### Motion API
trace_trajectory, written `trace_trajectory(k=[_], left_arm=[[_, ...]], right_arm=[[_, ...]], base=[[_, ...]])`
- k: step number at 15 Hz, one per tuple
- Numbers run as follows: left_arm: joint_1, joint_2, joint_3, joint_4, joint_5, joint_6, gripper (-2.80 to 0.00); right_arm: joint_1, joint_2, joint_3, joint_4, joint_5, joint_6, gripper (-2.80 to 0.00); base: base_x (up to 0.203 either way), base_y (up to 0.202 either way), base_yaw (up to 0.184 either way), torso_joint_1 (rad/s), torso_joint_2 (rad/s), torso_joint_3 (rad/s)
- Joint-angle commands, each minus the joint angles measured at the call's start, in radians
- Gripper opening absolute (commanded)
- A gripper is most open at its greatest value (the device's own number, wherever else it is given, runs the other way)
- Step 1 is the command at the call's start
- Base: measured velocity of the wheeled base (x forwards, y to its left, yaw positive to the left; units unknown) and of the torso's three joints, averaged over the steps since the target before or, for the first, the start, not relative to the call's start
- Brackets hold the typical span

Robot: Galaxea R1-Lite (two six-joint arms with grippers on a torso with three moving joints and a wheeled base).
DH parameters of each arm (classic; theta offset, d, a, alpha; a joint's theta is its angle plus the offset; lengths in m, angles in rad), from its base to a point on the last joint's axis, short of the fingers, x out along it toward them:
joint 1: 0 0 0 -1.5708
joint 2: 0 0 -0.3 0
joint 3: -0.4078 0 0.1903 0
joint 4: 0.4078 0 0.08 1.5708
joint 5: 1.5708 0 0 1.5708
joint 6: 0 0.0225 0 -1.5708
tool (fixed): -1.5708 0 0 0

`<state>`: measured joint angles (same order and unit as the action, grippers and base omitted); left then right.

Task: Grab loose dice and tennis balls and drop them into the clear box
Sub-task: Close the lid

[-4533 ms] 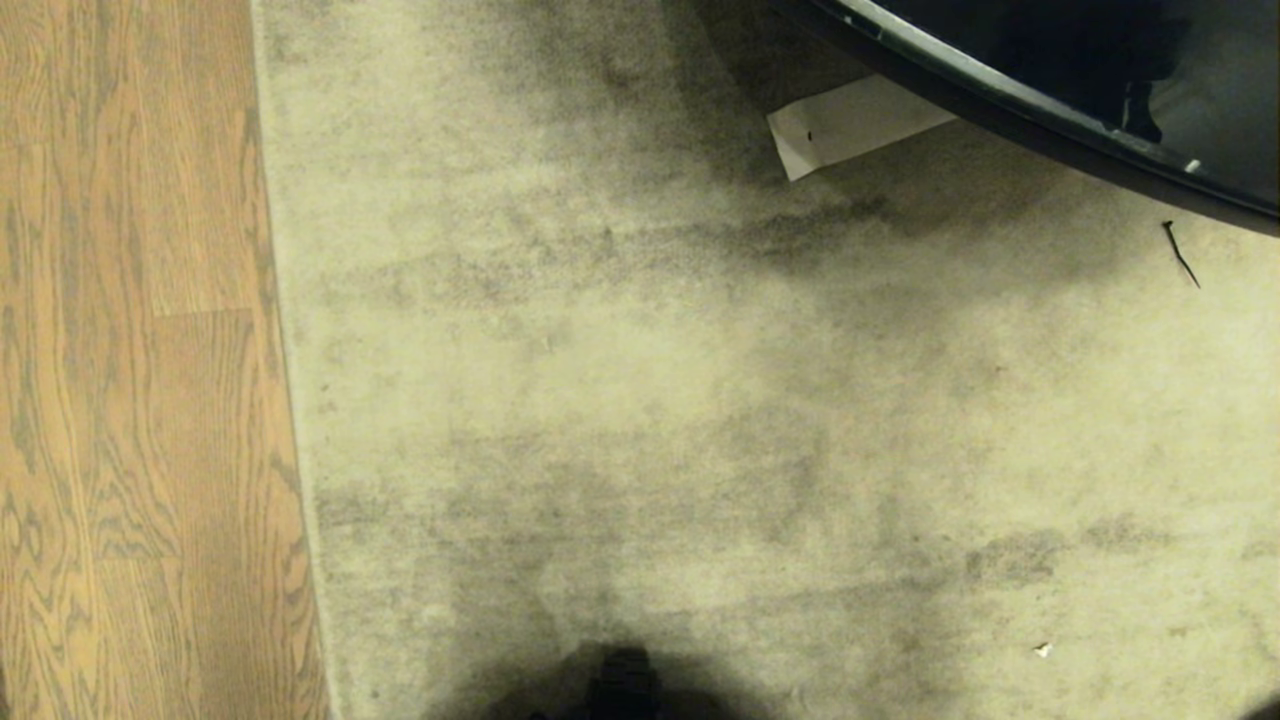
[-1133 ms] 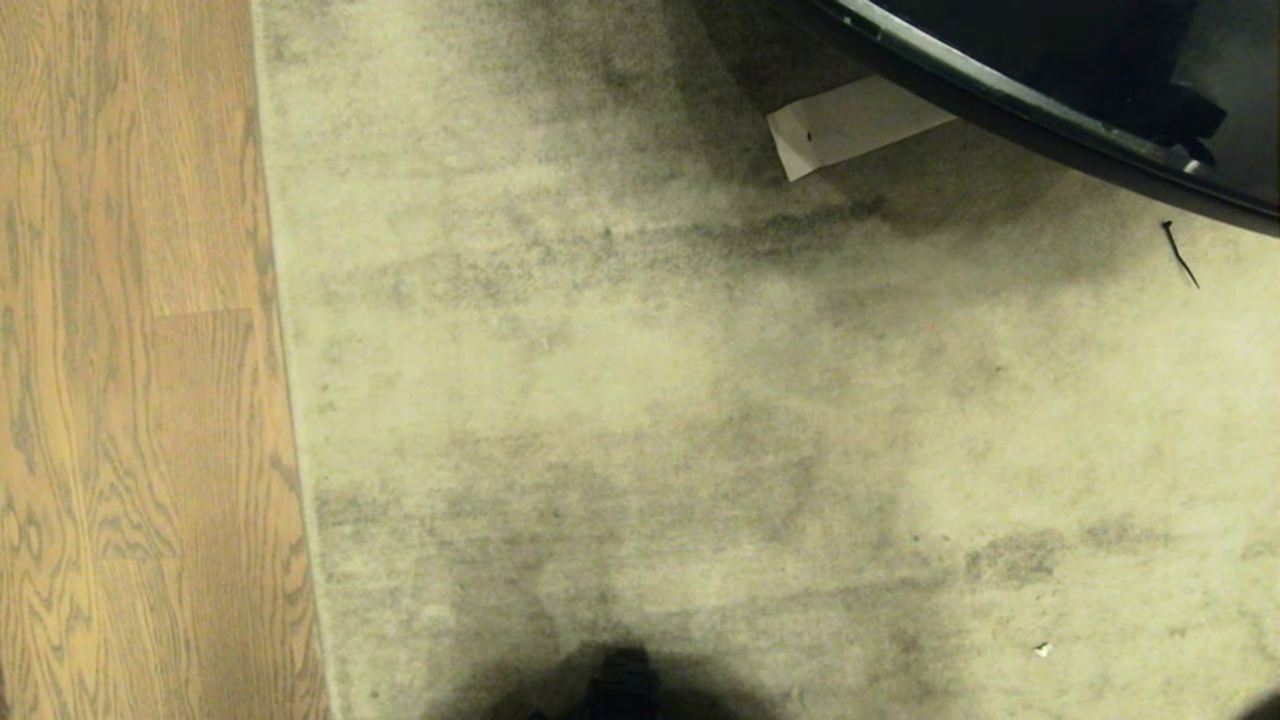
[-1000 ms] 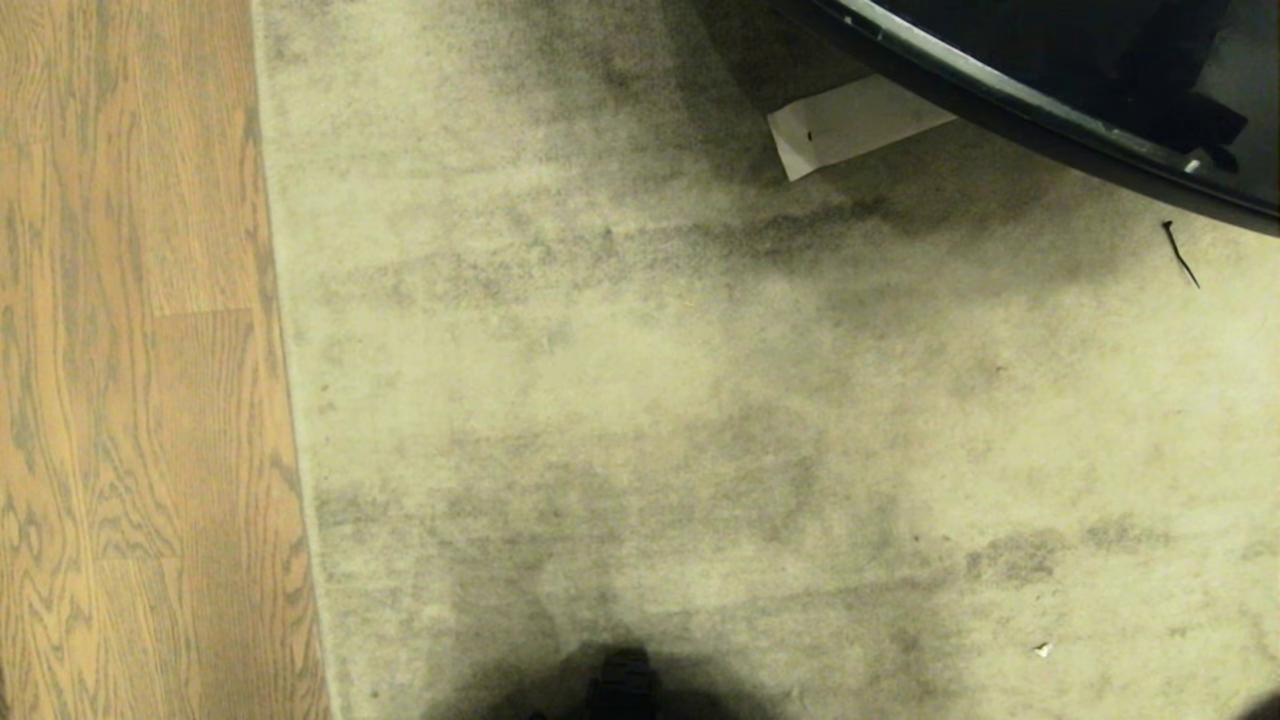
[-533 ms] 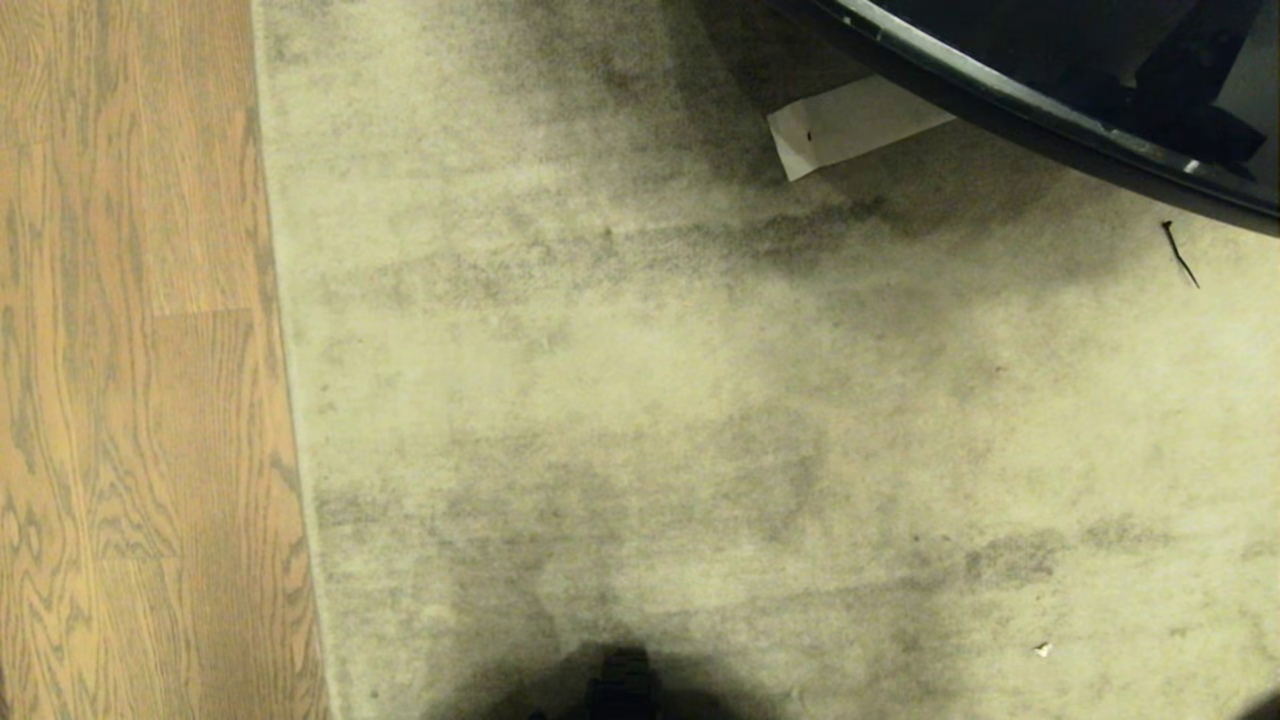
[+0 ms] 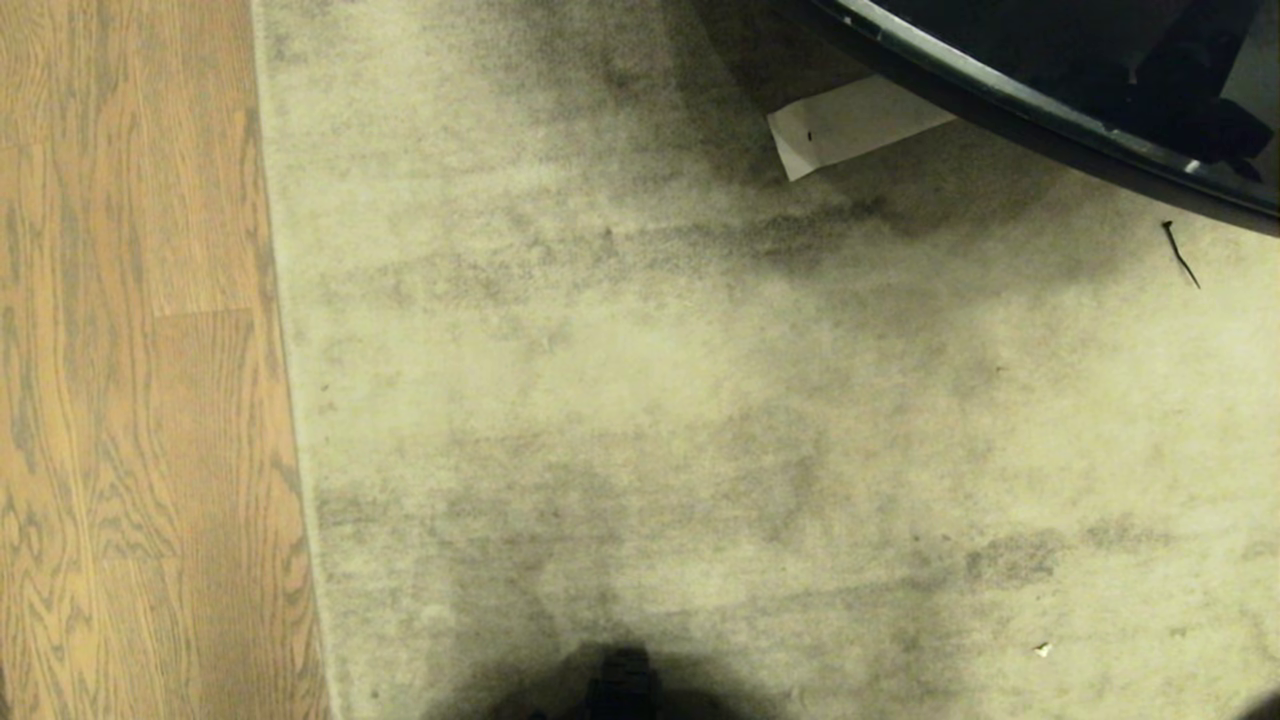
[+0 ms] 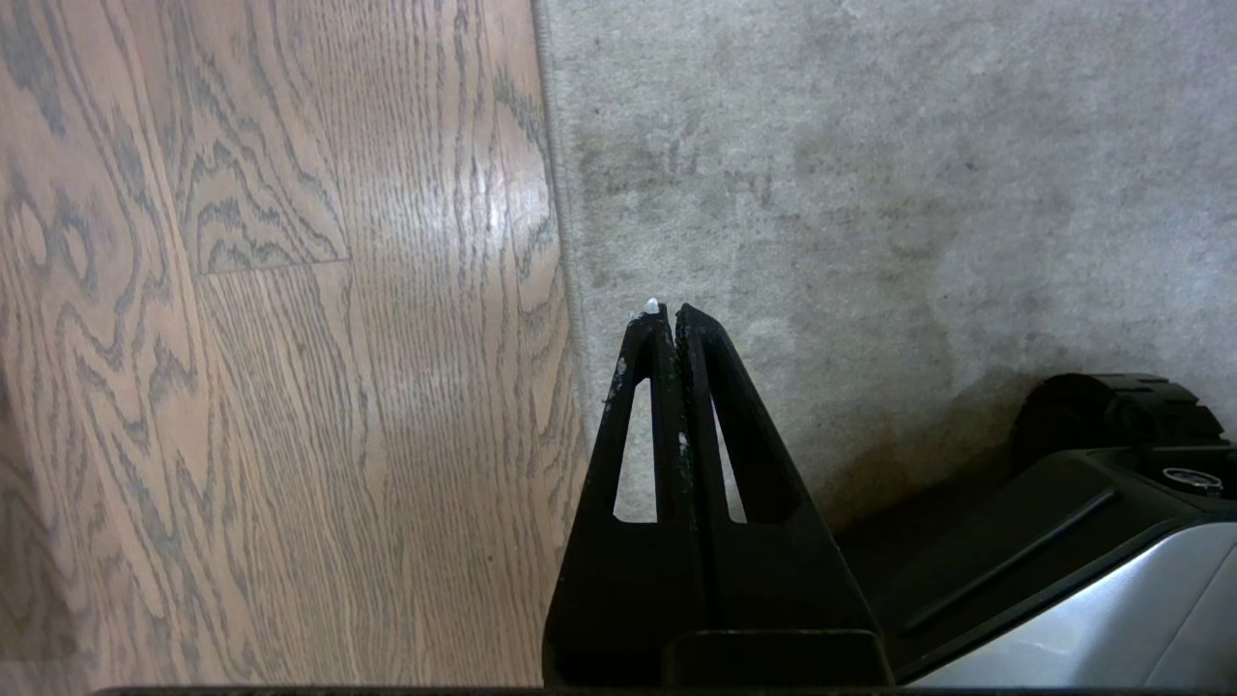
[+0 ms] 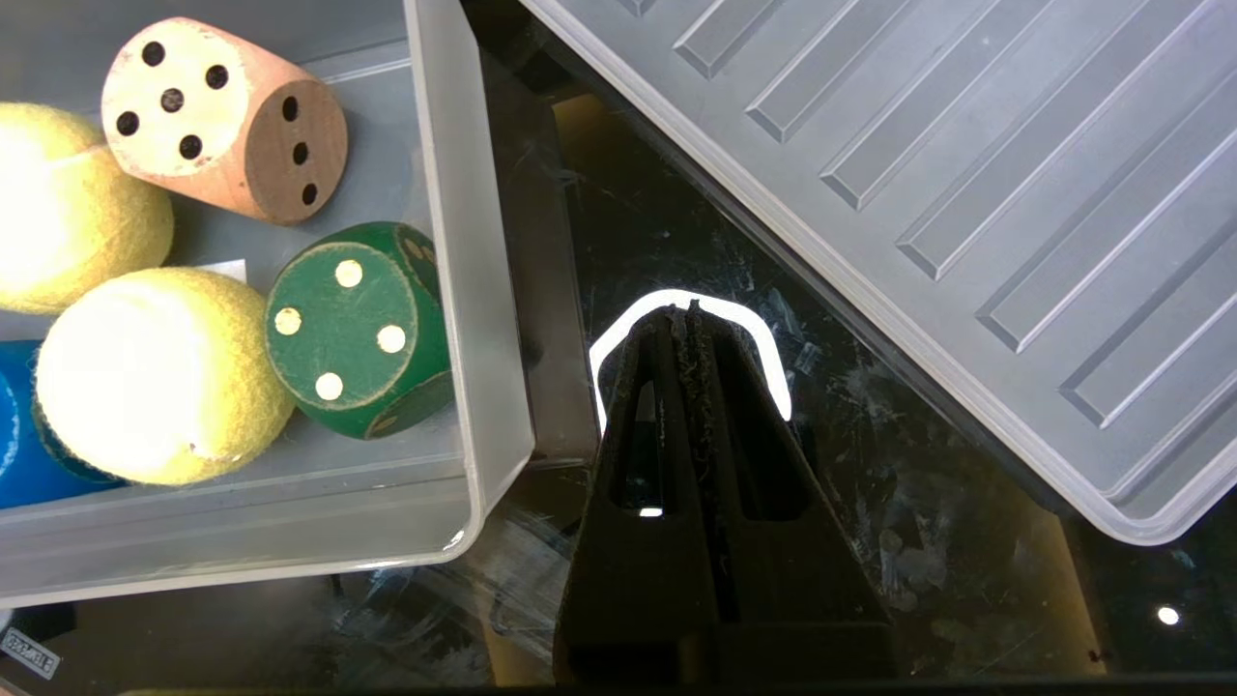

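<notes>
Since a few seconds ago, the dark shape of the right arm (image 5: 1190, 95) has swung further toward 2 o'clock in the head view, above the glossy black bench (image 5: 1010, 90) whose curved edge cuts across that corner; the rest of the floor scene has not shifted.

From the head view, a worn beige carpet (image 5: 700, 400) fills the middle, with wood-grain flooring (image 5: 130, 380) running down the 9 o'clock side. A white sheet of paper (image 5: 850, 125) pokes out from under the bench edge at about 1 o'clock, and a thin black cable tie (image 5: 1180, 255) lies on the carpet at 2 o'clock.

The right pincer (image 7: 688, 314) has its two black fingers pressed together, holding nothing. It hangs over the bench's dark reflective top, in the gap between the clear box (image 7: 474, 290) and the ribbed lid (image 7: 928, 184), which lies flat on the bench apart from the box.

Inside the clear box, seen from the right wrist camera, sit two tennis balls (image 7: 145, 377), one at 9 o'clock and the other at 10 o'clock. Among the dice, a cream die (image 7: 217, 121) with dark pips lies at 11 o'clock, and a dark green die (image 7: 358, 329) with yellow pips rests against the box wall, touching the nearer ball. A blue object (image 7: 24, 435) is partly hidden behind that ball.

The left pincer (image 6: 667, 311) is also closed tight and empty, hanging above the seam where carpet meets wood flooring, beside the robot's grey and black base (image 6: 1082, 561).
</notes>
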<state>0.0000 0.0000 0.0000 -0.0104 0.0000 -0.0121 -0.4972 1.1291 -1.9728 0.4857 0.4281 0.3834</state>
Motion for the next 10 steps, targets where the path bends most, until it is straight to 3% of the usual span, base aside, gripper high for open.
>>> trace_trajectory(k=[1,10], left_arm=[[0.000,0.000,0.003,0.000,0.000,0.000,-2.80],[0.000,0.000,0.003,0.000,0.000,-0.002,-2.80]], right_arm=[[0.000,0.003,0.000,0.004,0.003,0.003,-2.80],[0.000,0.004,0.000,0.002,0.003,0.005,-2.80]], base=[[0.000,0.000,0.000,0.000,0.00,0.000],[0.000,0.000,0.000,0.000,0.00,0.000]])
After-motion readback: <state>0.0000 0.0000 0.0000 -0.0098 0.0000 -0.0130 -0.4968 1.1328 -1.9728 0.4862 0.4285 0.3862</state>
